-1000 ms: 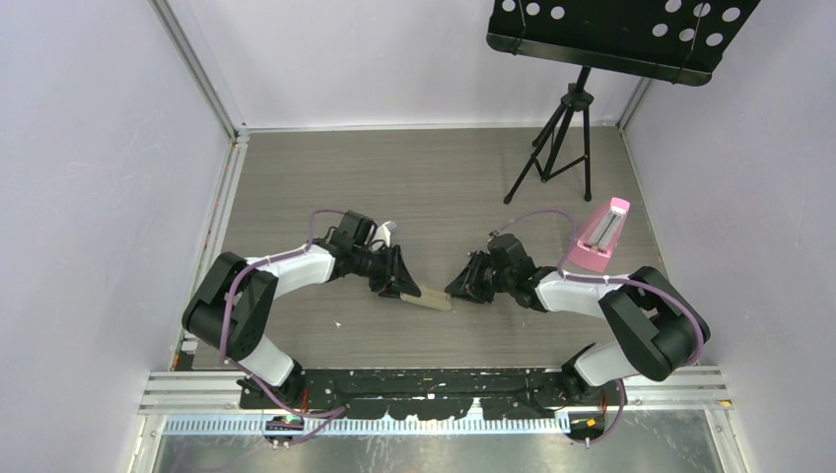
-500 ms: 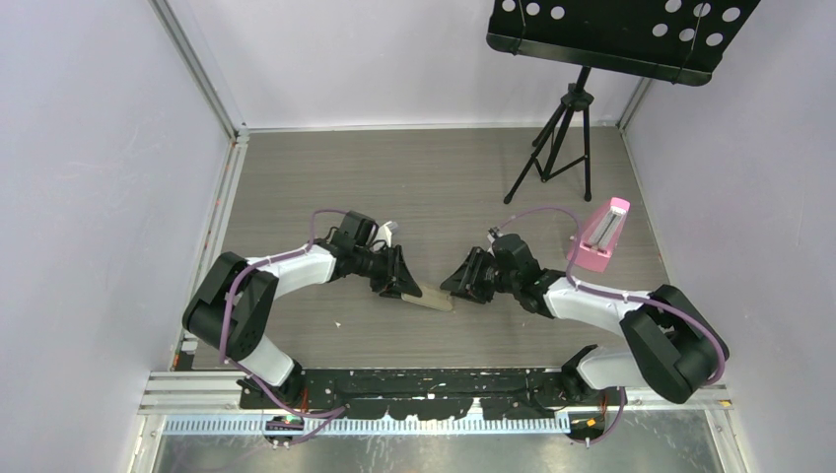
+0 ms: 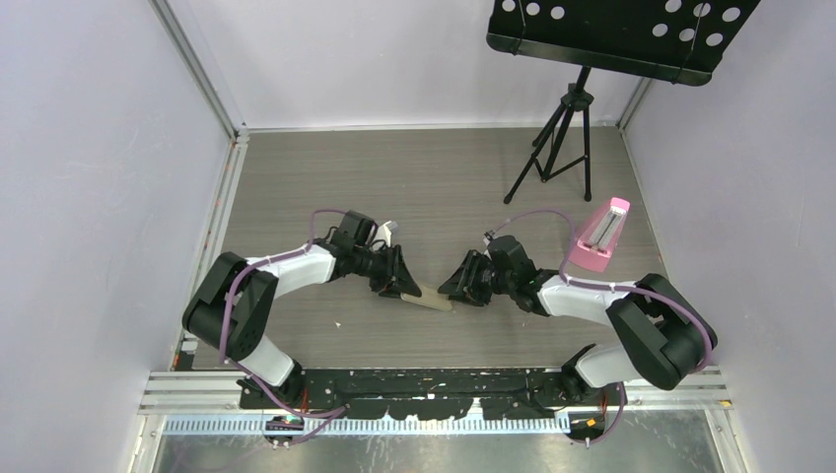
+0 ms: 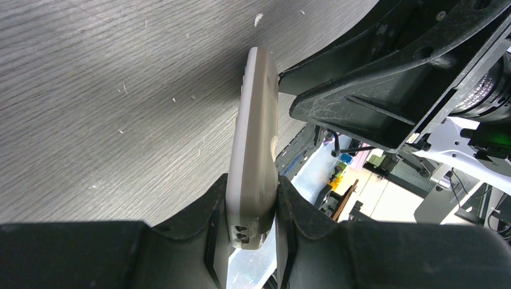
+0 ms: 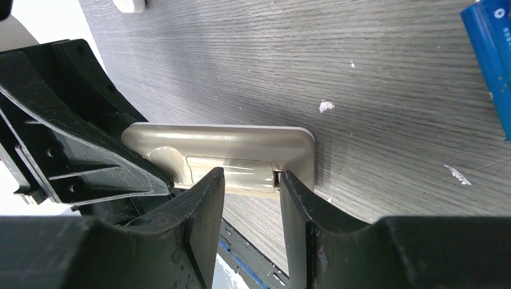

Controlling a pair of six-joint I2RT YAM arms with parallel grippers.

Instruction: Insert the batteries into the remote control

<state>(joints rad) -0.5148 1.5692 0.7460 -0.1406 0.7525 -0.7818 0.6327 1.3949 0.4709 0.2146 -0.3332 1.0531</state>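
The left pincer (image 4: 252,198) clamps one end of the remote control (image 4: 256,150), mid-worktop (image 3: 394,177) toward the near edge. The right pincer (image 5: 252,186) stands part-open and empty at its tan back; a push there could twist the remote loose.

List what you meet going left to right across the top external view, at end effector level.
left end effector → remote control → right end effector → pink wedge
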